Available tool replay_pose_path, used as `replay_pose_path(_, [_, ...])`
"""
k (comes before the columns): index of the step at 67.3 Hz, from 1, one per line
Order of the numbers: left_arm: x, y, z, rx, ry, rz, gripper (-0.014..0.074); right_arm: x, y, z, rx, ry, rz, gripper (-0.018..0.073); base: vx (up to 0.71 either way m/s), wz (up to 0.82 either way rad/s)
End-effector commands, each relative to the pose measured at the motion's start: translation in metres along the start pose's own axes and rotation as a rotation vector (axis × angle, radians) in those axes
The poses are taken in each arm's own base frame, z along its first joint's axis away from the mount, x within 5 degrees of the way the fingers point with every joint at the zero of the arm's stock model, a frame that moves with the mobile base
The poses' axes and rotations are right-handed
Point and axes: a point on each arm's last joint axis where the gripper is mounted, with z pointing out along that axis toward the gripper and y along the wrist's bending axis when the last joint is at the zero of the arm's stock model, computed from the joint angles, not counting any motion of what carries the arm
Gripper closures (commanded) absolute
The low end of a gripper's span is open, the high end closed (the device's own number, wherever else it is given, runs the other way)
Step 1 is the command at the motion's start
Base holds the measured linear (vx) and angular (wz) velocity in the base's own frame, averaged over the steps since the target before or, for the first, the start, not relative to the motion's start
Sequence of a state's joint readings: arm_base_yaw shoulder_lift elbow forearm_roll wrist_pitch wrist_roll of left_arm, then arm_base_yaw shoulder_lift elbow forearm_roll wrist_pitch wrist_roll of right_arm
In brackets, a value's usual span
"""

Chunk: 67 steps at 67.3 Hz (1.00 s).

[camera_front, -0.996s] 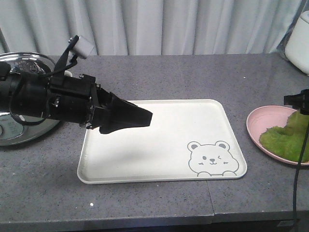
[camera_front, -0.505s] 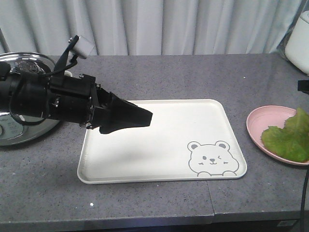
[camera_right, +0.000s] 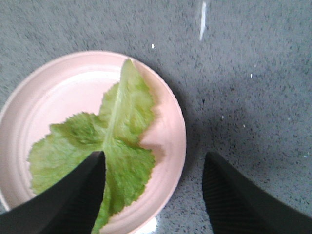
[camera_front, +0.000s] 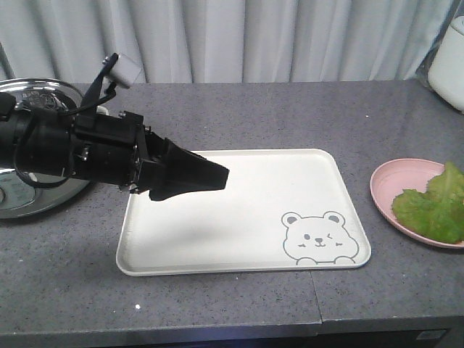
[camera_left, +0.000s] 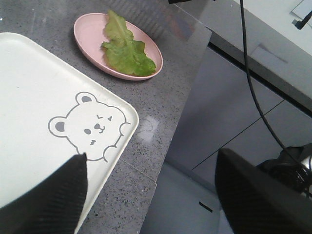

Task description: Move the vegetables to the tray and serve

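The green lettuce leaf [camera_front: 435,206] lies on the round pink plate [camera_front: 380,181] at the table's right edge. The cream tray [camera_front: 246,217] with the bear drawing lies in the middle, with nothing on it. My left gripper [camera_front: 217,176] hovers over the tray's left half; the left wrist view shows it open [camera_left: 151,155] and empty, with the tray [camera_left: 39,83], the plate [camera_left: 87,29] and the leaf [camera_left: 126,46] ahead. My right gripper [camera_right: 153,155] is open above the plate's [camera_right: 63,87] near right rim, one finger over the leaf [camera_right: 112,136]. It is out of the front view.
A silver cooker [camera_front: 22,196] stands at the left behind my left arm. A white appliance [camera_front: 453,61] stands at the back right corner. Curtains close off the back. A black cable [camera_left: 253,73] hangs beyond the table's edge.
The right arm, seen over the plate at the right edge a second ago, has left the front view. The leaf still lies on the plate. The left arm has not moved.
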State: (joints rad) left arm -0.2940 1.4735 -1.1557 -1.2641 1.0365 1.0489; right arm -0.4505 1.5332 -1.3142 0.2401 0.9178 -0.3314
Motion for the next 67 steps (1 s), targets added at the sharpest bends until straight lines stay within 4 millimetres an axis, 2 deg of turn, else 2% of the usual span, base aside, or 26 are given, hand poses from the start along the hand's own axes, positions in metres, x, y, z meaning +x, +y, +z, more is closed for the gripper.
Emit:
replay_pose_path(1, [-0.015,-0.017,-0.01,0.036,-0.088,0.019,0.0062,-0.01,-0.004,-0.011,0.039,-0.064,-0.013,0.0121,0.0,0.0])
replay_pose_path(37, [-0.015,-0.017,-0.01,0.036,-0.088,0.019,0.0062,-0.007,-0.021,0.059,0.051,0.072,-0.006,0.0125,0.0,0.0])
replay_pose_path(51, [-0.015,-0.017,-0.01,0.036,-0.088,0.019,0.0062,-0.006,-0.024,0.075,0.05,0.088,-0.001,0.0135,0.0,0.0])
replay_pose_path(67, [-0.015,-0.017,-0.01,0.036,-0.088,0.019,0.0062,-0.004,-0.027,0.089,0.047,0.105,0.001,0.0212,0.0,0.0])
